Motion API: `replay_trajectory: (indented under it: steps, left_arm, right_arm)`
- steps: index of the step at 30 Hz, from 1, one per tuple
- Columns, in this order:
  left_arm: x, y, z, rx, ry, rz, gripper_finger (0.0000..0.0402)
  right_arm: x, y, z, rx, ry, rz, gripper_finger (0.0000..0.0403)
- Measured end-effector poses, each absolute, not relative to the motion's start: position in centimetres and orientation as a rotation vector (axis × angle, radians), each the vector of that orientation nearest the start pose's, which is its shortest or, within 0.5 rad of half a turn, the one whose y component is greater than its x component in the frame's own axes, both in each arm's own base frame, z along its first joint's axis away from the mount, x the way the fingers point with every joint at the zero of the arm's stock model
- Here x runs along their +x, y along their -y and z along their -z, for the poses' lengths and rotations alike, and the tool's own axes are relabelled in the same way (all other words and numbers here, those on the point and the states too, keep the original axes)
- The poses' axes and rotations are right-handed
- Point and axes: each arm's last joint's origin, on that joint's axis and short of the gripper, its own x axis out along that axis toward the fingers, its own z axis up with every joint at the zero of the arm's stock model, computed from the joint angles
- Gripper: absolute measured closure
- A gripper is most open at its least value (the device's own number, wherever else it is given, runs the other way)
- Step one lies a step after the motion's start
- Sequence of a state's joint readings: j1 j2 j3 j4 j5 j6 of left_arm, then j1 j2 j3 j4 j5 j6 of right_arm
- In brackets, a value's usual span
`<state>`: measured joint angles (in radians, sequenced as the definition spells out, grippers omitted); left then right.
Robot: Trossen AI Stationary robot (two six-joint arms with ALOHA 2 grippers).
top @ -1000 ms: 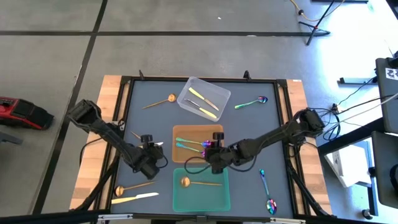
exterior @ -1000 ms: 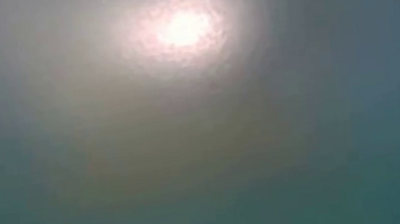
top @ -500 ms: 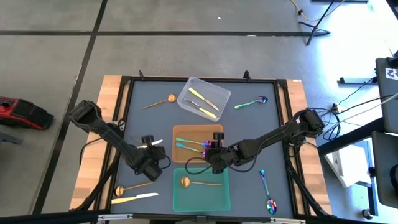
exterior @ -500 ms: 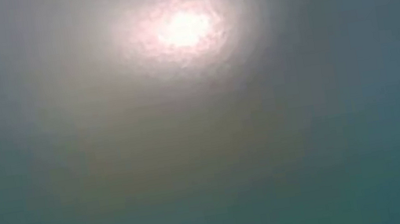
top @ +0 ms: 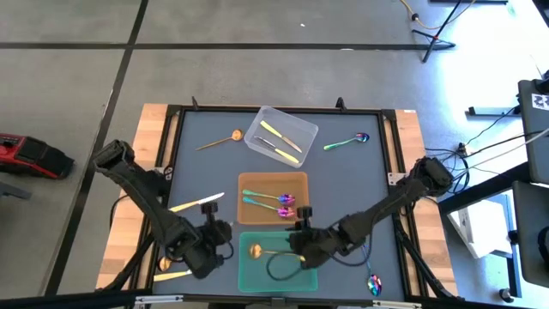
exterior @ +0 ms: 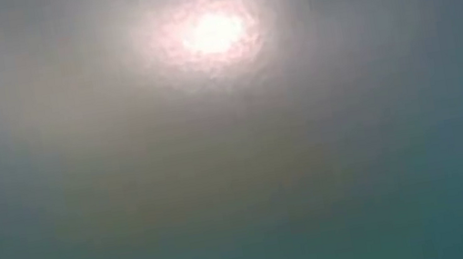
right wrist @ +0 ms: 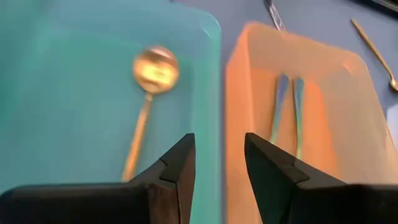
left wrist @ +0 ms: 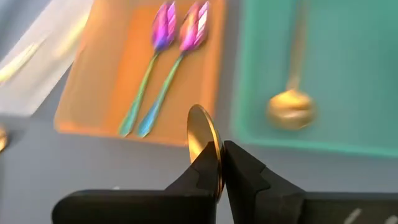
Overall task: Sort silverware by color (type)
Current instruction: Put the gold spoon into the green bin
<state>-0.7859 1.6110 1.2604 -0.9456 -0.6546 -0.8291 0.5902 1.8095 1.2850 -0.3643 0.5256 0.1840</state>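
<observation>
Starting at the left of the table, I see a pale gold knife lying loose on the dark mat, and a second pale knife at the near edge, partly under my left arm. The left gripper is raised high over the mat just left of the green bin, clenched on a held gold spoon; in the wrist view its round bowl stands edge-on and sticks out from between the fingers. Farther back a loose gold spoon lies on the mat beside the clear bin, which holds two yellow knives side by side. In the middle, the orange bin holds two rainbow spoons, parallel and close together, bowls pointing the same way. Right in front of it, the green bin holds a binned gold spoon. The right gripper hangs over that green bin near the edge it shares with the orange one, fingers apart and gripping nothing. To the right, a far rainbow spoon lies on the mat near the back edge, and a near rainbow spoon lies by the front right corner, partly hidden by the right arm. The low view gives me only haze
</observation>
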Motion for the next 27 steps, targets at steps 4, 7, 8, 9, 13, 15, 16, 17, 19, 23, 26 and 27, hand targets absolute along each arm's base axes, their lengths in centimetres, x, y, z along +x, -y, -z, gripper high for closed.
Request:
replay_trajectory:
  steps: [4, 7, 8, 9, 13, 15, 16, 17, 19, 23, 26, 27]
  left_arm:
    - [22.6, 22.4, -28.0, 0.068, -0.794, -0.211, 0.0392]
    - [22.3, 24.1, -30.1, 0.071, -0.642, -0.174, 0.0391]
    - [22.2, 24.7, -30.7, 0.072, -0.593, -0.154, 0.0390]
    - [22.1, 25.3, -31.2, 0.077, -0.546, -0.134, 0.0389]
    - [21.7, 27.3, -32.7, 0.126, -0.378, -0.079, 0.0389]
    - [21.9, 28.1, -33.0, 0.142, -0.321, -0.068, 0.0389]
    - [22.1, 28.4, -33.0, 0.152, -0.304, -0.060, 0.0389]
    - [22.4, 28.8, -32.8, 0.166, -0.294, -0.051, 0.0389]
    - [23.1, 29.5, -32.1, 0.195, -0.280, -0.043, 0.0390]
    - [25.1, 30.4, -30.3, 0.229, -0.268, -0.045, 0.0390]
    - [27.0, 30.5, -29.0, 0.197, -0.274, -0.023, 0.0390]
    - [27.6, 30.4, -28.7, 0.182, -0.276, -0.008, 0.0390]
  right_arm:
    - [31.7, -21.7, -21.8, -0.252, -0.730, -0.010, 0.0276]
    - [31.2, -22.5, -21.8, -0.214, -0.724, -0.017, 0.0276]
    - [31.1, -22.7, -21.9, -0.198, -0.721, -0.017, 0.0276]
    - [31.0, -22.8, -21.9, -0.188, -0.719, -0.017, 0.0276]
    - [30.6, -23.3, -21.9, -0.145, -0.716, -0.011, 0.0276]
    - [30.5, -23.5, -21.9, -0.119, -0.716, -0.007, 0.0276]
    - [30.5, -23.6, -21.9, -0.102, -0.713, -0.003, 0.0276]
    - [30.5, -23.6, -21.9, -0.094, -0.709, -0.003, 0.0276]
    - [30.5, -23.9, -22.1, -0.081, -0.690, -0.014, 0.0276]
    - [30.6, -24.2, -22.3, -0.065, -0.654, -0.025, 0.0276]
    - [30.6, -24.2, -22.3, -0.065, -0.655, -0.025, 0.0276]
    - [30.6, -24.2, -22.3, -0.066, -0.655, -0.024, 0.0276]
